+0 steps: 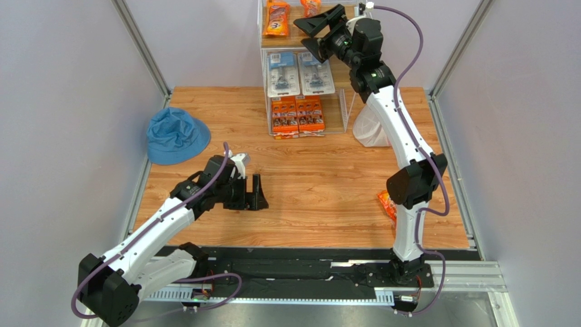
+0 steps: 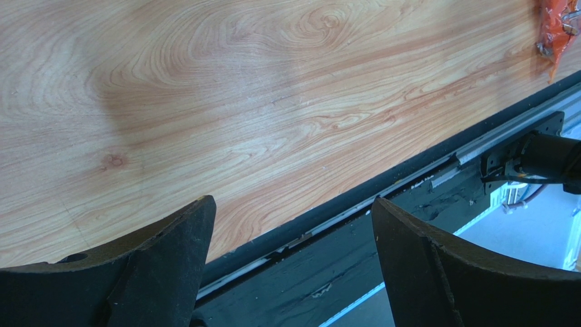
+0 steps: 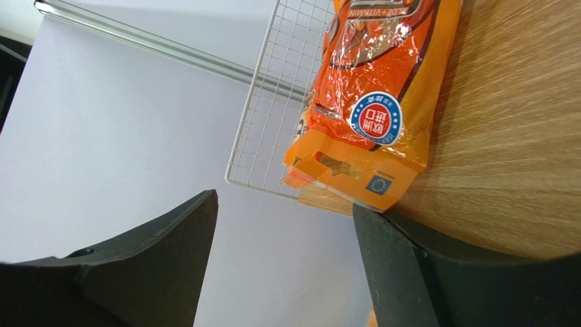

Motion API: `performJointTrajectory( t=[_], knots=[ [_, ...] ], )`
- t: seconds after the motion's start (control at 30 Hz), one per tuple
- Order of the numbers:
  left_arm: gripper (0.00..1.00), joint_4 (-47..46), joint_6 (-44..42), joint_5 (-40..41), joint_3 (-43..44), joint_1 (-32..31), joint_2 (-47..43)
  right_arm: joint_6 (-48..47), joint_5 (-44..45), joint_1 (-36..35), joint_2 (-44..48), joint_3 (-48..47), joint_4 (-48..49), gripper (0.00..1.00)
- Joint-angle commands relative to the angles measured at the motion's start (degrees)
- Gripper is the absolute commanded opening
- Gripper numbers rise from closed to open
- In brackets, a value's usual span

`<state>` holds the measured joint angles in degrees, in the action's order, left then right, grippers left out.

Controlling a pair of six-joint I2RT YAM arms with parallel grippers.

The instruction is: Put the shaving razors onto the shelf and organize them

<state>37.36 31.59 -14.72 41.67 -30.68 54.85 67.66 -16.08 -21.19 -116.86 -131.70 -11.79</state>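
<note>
Razor bag (image 3: 371, 95), orange and crinkled, lies just beyond the right gripper (image 3: 285, 204), whose black fingers (image 3: 136, 272) stand wide apart and hold nothing. The bag rests flat on the top board (image 3: 518, 122) of the shelf, in front of the white wire grid (image 3: 273, 102).

From above, the right arm (image 1: 402, 129) reaches up to the top of the shelf (image 1: 344, 75), which stands at the far edge of the table (image 1: 327, 191). Two orange bags (image 1: 277, 17) show side by side on that top board. On the board below, two white-and-blue razor cards (image 1: 283, 73) lie next to each other, and beneath them sit two flat orange multi-packs (image 1: 284, 116), also side by side.

A white mesh bag (image 1: 371, 129) rests on the table just right of the shelf, partly hidden behind the right arm. One orange razor pack (image 1: 386, 204) lies on the table beside the lower part of that arm, well apart from the shelf.

At the near left, the left gripper (image 1: 261, 193) hovers over bare wood, its jaws wide and holding nothing. A blue bucket hat (image 1: 176, 135) sits on the table's left side.
</note>
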Motion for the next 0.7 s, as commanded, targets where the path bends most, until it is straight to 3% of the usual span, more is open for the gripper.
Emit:
performJointTrajectory(
  t=[0.0, 0.3, 0.53, 0.67],
  knots=[
    [0.93, -1.86, -0.48, -0.66, -0.1, -0.09, -0.09, -2.62, 1.49, 0.36, 3.56, 2.85, -1.92, 0.79],
    [0.93, -1.77, -0.3, -0.4, -0.01, -0.09, -0.36, -3.32, -1.68, 0.36, 10.15, 12.59, -0.25, 0.8],
    [0.94, -1.24, -0.31, -0.83, 0.96, -0.09, -0.62, -8.41, -0.89, 0.36, 25.43, 34.88, 1.07, 0.81],
    [0.94, -2.12, 0.13, -2.15, 1.57, -0.09, -0.71, -15.6, 1.92, 0.36, 36.5, 44.67, -3.92, 0.82]
  ],
)
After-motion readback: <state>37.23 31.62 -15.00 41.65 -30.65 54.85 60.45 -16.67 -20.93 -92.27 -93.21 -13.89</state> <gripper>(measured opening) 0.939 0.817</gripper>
